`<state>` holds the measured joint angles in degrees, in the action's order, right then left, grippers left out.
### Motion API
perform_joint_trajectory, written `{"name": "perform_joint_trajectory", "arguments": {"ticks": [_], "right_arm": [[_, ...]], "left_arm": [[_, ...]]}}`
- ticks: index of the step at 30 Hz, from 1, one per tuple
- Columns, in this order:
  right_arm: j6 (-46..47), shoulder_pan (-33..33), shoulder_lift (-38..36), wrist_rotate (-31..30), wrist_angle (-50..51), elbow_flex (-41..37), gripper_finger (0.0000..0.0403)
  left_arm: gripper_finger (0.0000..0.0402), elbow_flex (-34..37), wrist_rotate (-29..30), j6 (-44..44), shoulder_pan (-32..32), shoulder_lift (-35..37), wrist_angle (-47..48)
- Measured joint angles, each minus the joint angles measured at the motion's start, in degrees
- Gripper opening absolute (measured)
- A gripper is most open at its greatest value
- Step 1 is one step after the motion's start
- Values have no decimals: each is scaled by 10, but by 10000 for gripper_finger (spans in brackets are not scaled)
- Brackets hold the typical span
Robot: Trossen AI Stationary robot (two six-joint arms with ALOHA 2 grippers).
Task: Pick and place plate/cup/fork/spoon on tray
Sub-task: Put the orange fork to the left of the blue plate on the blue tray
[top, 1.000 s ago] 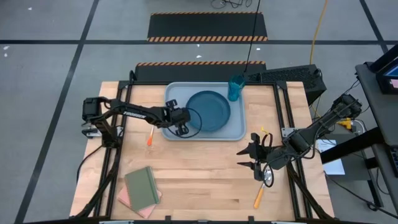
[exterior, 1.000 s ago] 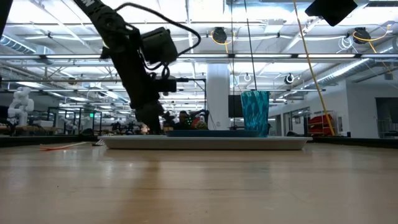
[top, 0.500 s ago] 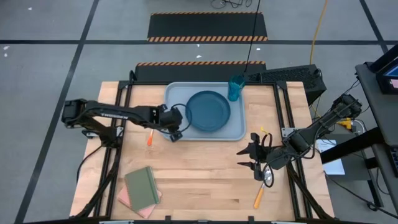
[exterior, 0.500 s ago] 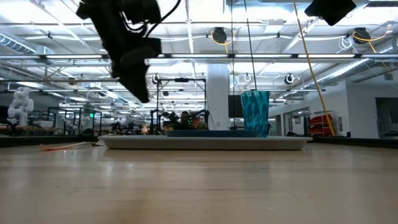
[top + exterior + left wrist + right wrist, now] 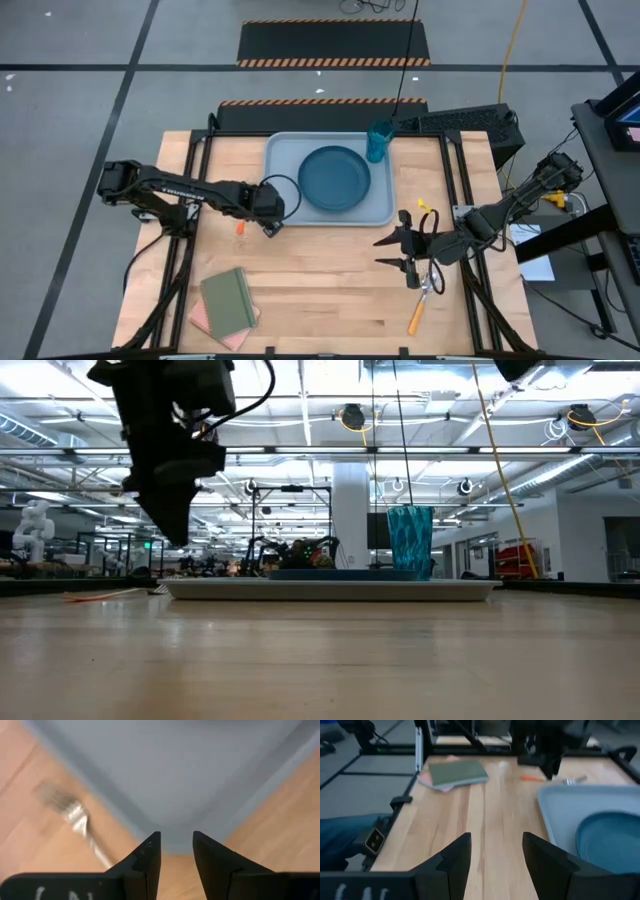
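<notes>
The tray (image 5: pixel 282 205) sits at the far middle of the tabletop (image 5: pixel 320 290); it is a broad, stiff plastic piece with a raised rim, and it already holds the plate (image 5: pixel 335 178) flat near its centre and the cup (image 5: pixel 379 141) upright in its far right corner. Both look rigid and smooth, so they would likely slide if nudged. The fork (image 5: pixel 240 226) lies on the bare wood just left of the tray's near left corner, its orange handle toward the near side and its metal tines (image 5: pixel 60 802) toward the tray. It is light, thin and lies flat, so it probably calls for a low pinch across the plastic handle, which should grip better than the slick metal. The left gripper (image 5: pixel 270 208) hovers over the tray's near left corner beside the fork, its fingers (image 5: pixel 147 857) a little apart and empty. The spoon (image 5: pixel 421 303) rests near the right edge of the tabletop, beside the right gripper (image 5: pixel 398 251), whose fingers (image 5: pixel 455 855) are partly open, holding nothing.
</notes>
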<state>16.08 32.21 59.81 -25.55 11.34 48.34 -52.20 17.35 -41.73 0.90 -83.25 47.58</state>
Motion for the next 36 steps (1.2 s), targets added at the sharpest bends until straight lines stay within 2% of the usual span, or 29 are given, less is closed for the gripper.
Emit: {"name": "perform_joint_trajectory", "arguments": {"ticks": [3,6,12,17,23,30,36], "right_arm": [[-42,0,0,0,-33,0,171],[-85,0,0,-1,-62,0,171],[-154,0,0,-2,-114,0,171],[-173,0,0,-2,-145,0,171],[-188,0,0,-2,-150,0,171],[-182,-4,0,-3,-146,0,171],[-168,-4,1,-2,-145,0,171]], "left_arm": [[118,3,22,-56,5,0,29],[118,22,19,-111,5,0,51],[118,80,11,-160,3,0,49],[118,113,12,-165,-14,0,38],[118,158,10,-135,-58,0,-51],[118,167,-5,-120,-90,2,-77],[118,170,32,-120,-98,1,-103]]}}
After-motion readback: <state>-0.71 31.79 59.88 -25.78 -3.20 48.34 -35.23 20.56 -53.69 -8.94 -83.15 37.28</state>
